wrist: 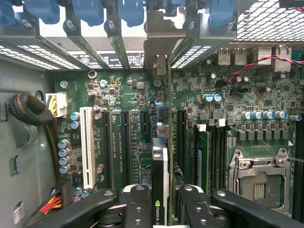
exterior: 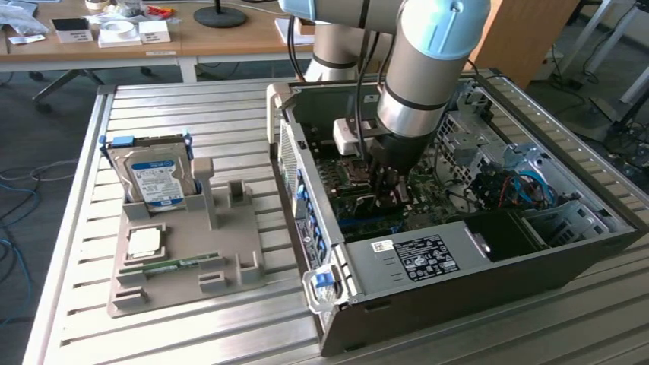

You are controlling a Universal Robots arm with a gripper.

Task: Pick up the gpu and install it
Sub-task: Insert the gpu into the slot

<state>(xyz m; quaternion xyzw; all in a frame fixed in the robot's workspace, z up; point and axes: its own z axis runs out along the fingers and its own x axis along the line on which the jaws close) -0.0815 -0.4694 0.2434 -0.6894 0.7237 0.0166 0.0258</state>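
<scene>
Exterior view: grey-and-blue robot arm (exterior: 426, 68) reaches down into a dark open pc case (exterior: 466, 300) lying on its side on a slatted aluminium table (exterior: 233, 114). Its black gripper (exterior: 390, 190) is low inside, just over the board. On the exterior view's left, a grey moulded tray (exterior: 172, 293) carries a silver hard drive w/ blue-white label (exterior: 157, 179), a small square silver cpu (exterior: 144, 242) and a narrow green memory stick (exterior: 167, 266). The upright holders (exterior: 208, 186) beside the drive have nothing in them. Wrist view: the gripper's black fingers (wrist: 137, 206) are clamped on a thin dark gpu (wrist: 159, 171), one pad on each side. The card is seen edge-on, running straight out from btwn the pads. It sits over the green motherboard (wrist: 118, 90), btwn two of the long black slots (wrist: 126, 142) and well apart from the white slot (wrist: 87, 147). The card's pale metal bracket (wrist: 159, 42) is at the far end, up against the case's rear slot openings. Progress, as a judgement: pick-up is done and the card is inside the case, roughly lined up w/ a slot. Can't tell if its lower edge is in the slot yet. Seating and letting go look left to do.
</scene>
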